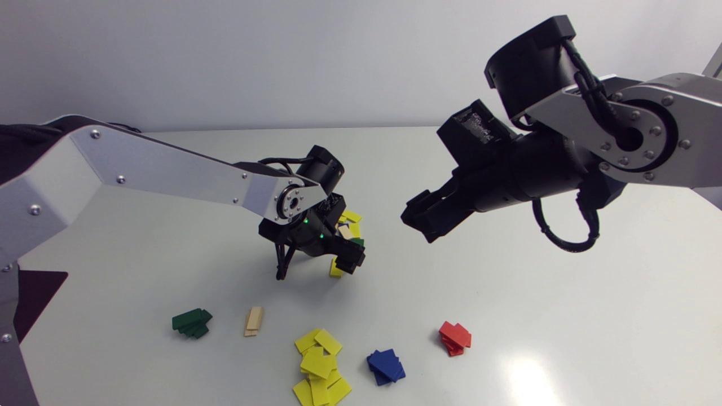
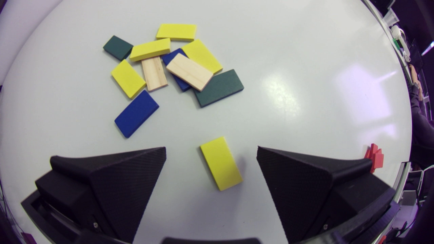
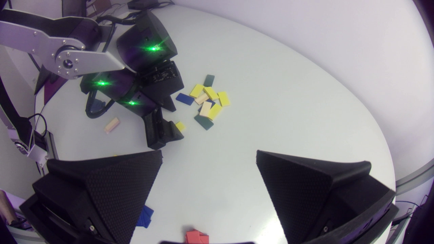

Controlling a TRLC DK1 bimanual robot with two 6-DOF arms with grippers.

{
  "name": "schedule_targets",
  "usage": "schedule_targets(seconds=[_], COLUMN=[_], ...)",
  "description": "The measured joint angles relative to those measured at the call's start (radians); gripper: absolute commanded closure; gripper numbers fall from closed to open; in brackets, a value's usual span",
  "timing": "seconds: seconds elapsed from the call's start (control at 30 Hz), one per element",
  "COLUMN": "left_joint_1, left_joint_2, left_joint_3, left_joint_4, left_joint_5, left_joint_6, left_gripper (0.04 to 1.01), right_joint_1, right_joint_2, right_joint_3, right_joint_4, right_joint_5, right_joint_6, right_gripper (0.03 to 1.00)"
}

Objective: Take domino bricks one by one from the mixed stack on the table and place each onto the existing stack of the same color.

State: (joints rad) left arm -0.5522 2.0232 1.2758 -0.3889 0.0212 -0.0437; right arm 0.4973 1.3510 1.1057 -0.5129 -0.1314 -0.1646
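A single yellow brick [image 2: 221,163] lies flat on the table between the fingers of my left gripper [image 2: 211,159], which is open; neither finger touches it. Just ahead of it is the mixed pile [image 2: 169,64] of yellow, blue, green and plain-wood bricks. In the head view the left gripper [image 1: 345,264] points down over that yellow brick [image 1: 335,269], beside the pile [image 1: 350,225]. My right gripper [image 1: 420,223] hangs open and empty high above the table, right of the pile. The right wrist view shows the left gripper [image 3: 162,130] over the yellow brick [image 3: 180,126].
Sorted stacks line the front of the table: green [image 1: 192,323], plain wood [image 1: 254,321], a spread yellow stack [image 1: 320,366], blue [image 1: 386,366] and red [image 1: 455,338]. The red stack [image 2: 374,157] also shows beside my left gripper's finger.
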Motion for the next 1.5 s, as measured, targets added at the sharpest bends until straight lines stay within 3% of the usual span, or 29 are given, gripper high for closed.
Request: schedule_targets(seconds=[0.17,0.23,0.3,0.57,0.67,0.77,0.87,1.5], left_joint_1=[0.000,0.000,-0.001,-0.010,-0.013,-0.017,-0.024,-0.026], left_joint_2=[0.002,0.004,0.007,0.032,0.034,0.034,0.034,0.023], left_joint_3=[0.001,0.001,0.004,0.023,0.026,0.026,0.026,0.003], left_joint_4=[-0.020,-0.024,-0.026,-0.029,-0.031,-0.031,-0.031,-0.020], left_joint_5=[0.000,0.001,0.001,0.001,0.000,0.000,0.001,0.002], left_joint_6=[-0.014,-0.022,-0.026,-0.029,-0.029,-0.034,-0.037,-0.047], left_gripper=[0.105,0.203,0.241,0.254,0.438,0.489,0.628,0.743], right_joint_1=[0.000,0.000,0.000,0.000,0.000,0.000,0.000,0.000], right_joint_2=[0.000,0.000,0.000,0.000,0.000,0.000,0.000,0.000], right_joint_3=[-0.005,-0.008,-0.012,-0.033,-0.039,-0.042,-0.044,-0.048], right_joint_4=[0.008,0.011,0.014,0.018,0.019,0.019,0.019,0.027], right_joint_5=[0.000,0.000,0.000,0.000,0.000,0.000,0.000,-0.004], right_joint_6=[0.000,0.000,0.000,0.000,0.000,0.000,0.000,0.000], right_gripper=[0.062,0.062,0.062,0.062,0.062,0.062,0.062,0.062])
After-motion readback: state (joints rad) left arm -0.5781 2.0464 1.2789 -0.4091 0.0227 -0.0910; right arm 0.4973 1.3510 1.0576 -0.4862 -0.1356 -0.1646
